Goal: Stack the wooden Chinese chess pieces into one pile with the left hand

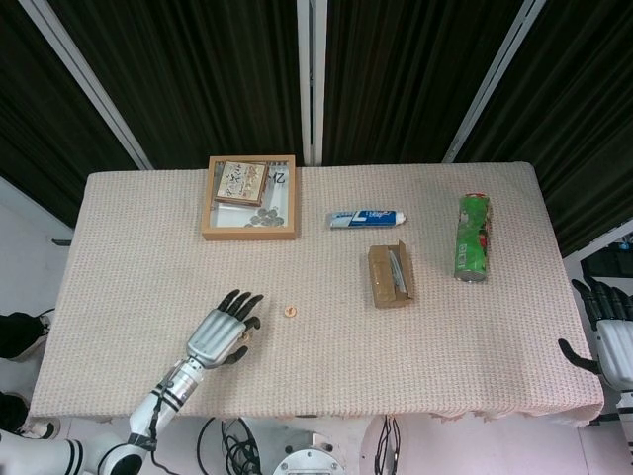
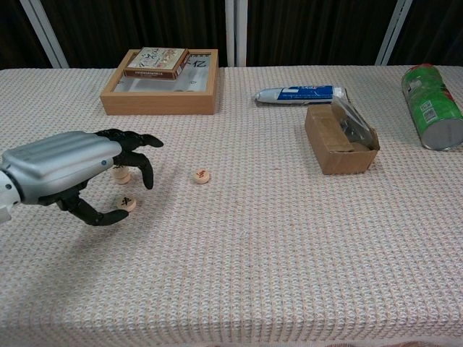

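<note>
Left robot hand (image 2: pixel 76 168), fingers spread and holding nothing, hovers above a loose chess piece (image 2: pixel 126 204); a careful pinch by its rim, then lifting toward the small stack (image 2: pixel 121 174) at 12 o'clock, seems wise.

I see a small stack of chess pieces (image 2: pixel 121 174) flat on the tabletop. A lone piece (image 2: pixel 126 204) lies just beside it. Another piece (image 2: pixel 202 176) lies apart, red-marked.

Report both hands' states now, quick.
Left hand: open, fingers spread above the round wooden chess pieces, holding nothing.
Right hand: open at the table's edge, holding nothing.
</note>
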Robot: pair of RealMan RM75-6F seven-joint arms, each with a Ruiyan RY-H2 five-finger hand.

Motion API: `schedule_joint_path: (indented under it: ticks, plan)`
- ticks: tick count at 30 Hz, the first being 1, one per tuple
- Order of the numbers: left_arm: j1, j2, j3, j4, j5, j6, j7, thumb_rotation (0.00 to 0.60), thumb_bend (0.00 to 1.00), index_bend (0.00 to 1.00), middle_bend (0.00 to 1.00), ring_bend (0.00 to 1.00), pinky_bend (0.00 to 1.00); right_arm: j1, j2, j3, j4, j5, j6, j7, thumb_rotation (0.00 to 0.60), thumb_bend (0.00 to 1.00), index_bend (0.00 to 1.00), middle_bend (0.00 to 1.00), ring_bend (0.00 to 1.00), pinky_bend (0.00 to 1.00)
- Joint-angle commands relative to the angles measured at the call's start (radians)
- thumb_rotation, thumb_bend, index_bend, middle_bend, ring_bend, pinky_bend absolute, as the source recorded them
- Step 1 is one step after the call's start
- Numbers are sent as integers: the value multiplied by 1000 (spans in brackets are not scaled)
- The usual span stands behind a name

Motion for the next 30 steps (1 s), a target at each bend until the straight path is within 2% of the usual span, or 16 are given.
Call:
schedule_joint_path:
  ticks: [1, 20, 30]
  plan:
    - [8, -13, 1, 35, 8, -17, -21, 600, 307, 374, 14, 0, 0, 0, 1, 0, -1, 0, 0, -1, 600, 225, 0, 0, 0, 0]
    - [28, 5, -19, 77, 38, -61, -51, 600, 308, 377, 14, 0, 0, -1, 4, -1, -17, 0, 2, -24, 600, 225, 0, 0, 0, 0]
    - [38, 2, -34, 98, 57, -60, -80, 600, 306, 427, 14, 0, 0, 5, 3, -1, -25, 2, -9, -32, 600, 224, 0, 0, 0, 0]
